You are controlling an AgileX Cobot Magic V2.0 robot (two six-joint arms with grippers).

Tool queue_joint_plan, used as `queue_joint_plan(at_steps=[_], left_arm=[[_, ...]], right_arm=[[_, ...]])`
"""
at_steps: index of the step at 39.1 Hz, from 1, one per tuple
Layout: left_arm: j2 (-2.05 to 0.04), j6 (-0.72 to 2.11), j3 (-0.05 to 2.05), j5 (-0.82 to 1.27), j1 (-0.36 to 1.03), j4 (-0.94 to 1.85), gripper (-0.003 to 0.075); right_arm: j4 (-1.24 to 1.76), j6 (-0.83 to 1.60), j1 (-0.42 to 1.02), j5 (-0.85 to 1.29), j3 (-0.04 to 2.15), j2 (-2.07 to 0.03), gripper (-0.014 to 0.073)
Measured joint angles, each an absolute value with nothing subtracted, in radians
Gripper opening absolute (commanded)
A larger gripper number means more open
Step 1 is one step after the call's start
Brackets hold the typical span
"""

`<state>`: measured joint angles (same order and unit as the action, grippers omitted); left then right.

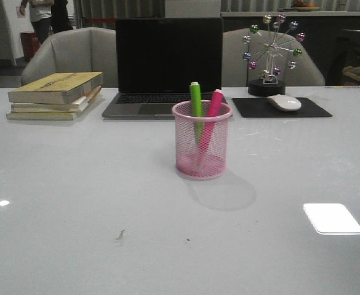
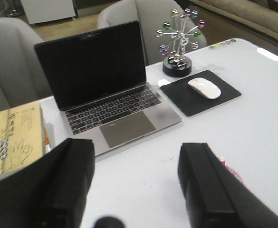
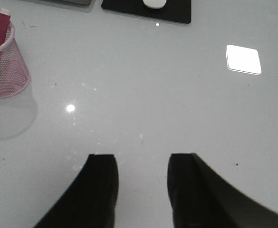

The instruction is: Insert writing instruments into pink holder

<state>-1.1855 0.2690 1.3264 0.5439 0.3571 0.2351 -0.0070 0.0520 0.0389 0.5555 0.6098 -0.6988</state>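
Both the bright green highlighter (image 1: 196,104) and hot pink highlighter (image 1: 212,114) stand inside the round pink wire-mesh holder (image 1: 202,150); both grippers (image 2: 134,185) (image 3: 141,190), released and empty, risk toppling it if swung near.

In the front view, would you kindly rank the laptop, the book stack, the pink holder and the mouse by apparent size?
1. Laptop
2. Book stack
3. Pink holder, though it stands nearest the camera, which flatters it
4. Mouse
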Motion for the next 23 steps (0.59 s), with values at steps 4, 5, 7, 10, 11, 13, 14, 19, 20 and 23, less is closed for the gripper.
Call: queue_joint_plan(at_steps=[4,5,7,10,11,13,14,19,20,23], left_arm=[[-1.033,0.269,1.166,0.492,0.319,0.235,0.0438],[-0.990,0.269,1.133,0.481,0.308,0.235,0.0438],[-0.915,0.269,1.049,0.461,0.288,0.235,0.0438],[-0.802,0.269,0.949,0.443,0.255,0.237,0.0438],[-0.772,0.269,0.912,0.440,0.246,0.237,0.0438],[-0.706,0.269,0.850,0.438,0.226,0.237,0.0438],[-0.669,0.269,0.817,0.438,0.216,0.237,0.0438],[-0.529,0.269,0.705,0.431,0.184,0.239,0.0438],[-0.511,0.269,0.685,0.425,0.181,0.239,0.0438],[-0.460,0.269,0.646,0.408,0.177,0.239,0.0438]], right_arm=[[-0.007,0.052,0.039,0.555,0.610,-0.699,0.0386],[-0.007,0.052,0.039,0.555,0.610,-0.699,0.0386],[-0.007,0.052,0.039,0.555,0.610,-0.699,0.0386],[-0.007,0.052,0.039,0.555,0.610,-0.699,0.0386],[-0.007,0.052,0.039,0.555,0.610,-0.699,0.0386],[-0.007,0.052,0.039,0.557,0.610,-0.699,0.0386],[-0.007,0.052,0.039,0.559,0.610,-0.699,0.0386],[-0.007,0.052,0.039,0.572,0.610,-0.699,0.0386],[-0.007,0.052,0.039,0.574,0.610,-0.699,0.0386],[-0.007,0.052,0.039,0.581,0.610,-0.699,0.0386]])
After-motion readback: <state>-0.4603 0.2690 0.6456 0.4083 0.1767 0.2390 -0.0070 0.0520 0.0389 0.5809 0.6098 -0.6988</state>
